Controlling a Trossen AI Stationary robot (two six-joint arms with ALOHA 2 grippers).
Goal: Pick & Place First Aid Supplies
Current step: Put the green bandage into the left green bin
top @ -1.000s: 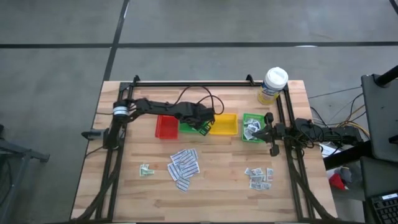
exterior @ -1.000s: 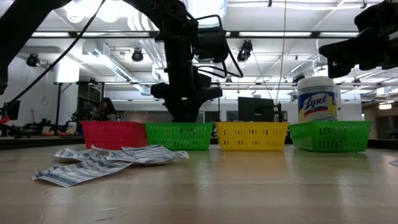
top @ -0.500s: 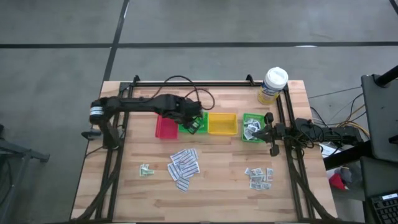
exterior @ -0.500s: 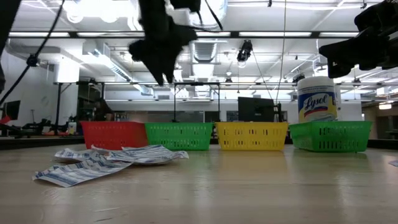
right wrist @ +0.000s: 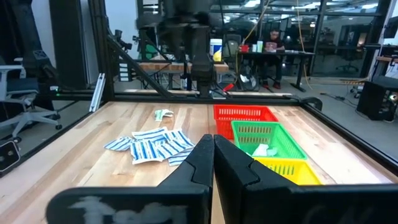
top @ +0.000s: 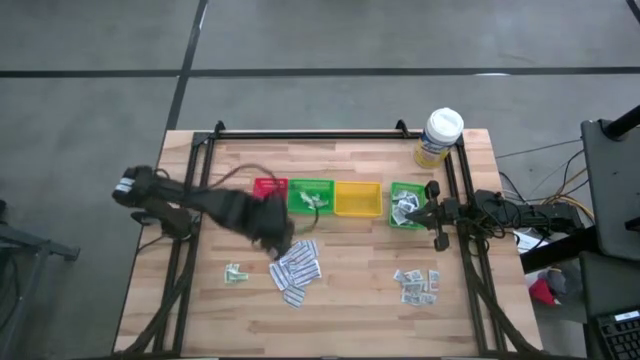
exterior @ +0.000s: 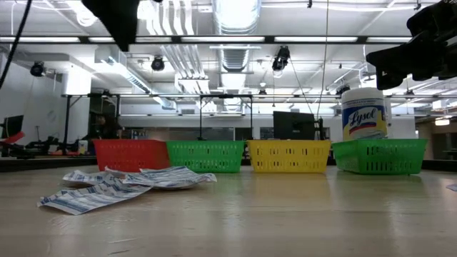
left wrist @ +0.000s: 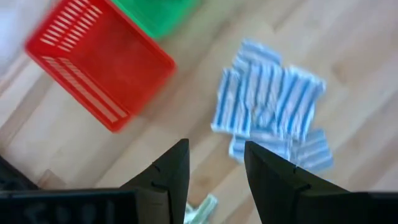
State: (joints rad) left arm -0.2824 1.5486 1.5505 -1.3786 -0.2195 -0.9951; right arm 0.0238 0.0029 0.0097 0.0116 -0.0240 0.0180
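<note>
Fingers of the left gripper spread, empty — right gripper pressed together.

I see a red tray, two green trays and a yellow tray in a row near the tabletop's far edge, and a white-lidded tub by its far right corner.

The left arm is smeared by motion, hiding part of the red tray beneath it.
</note>
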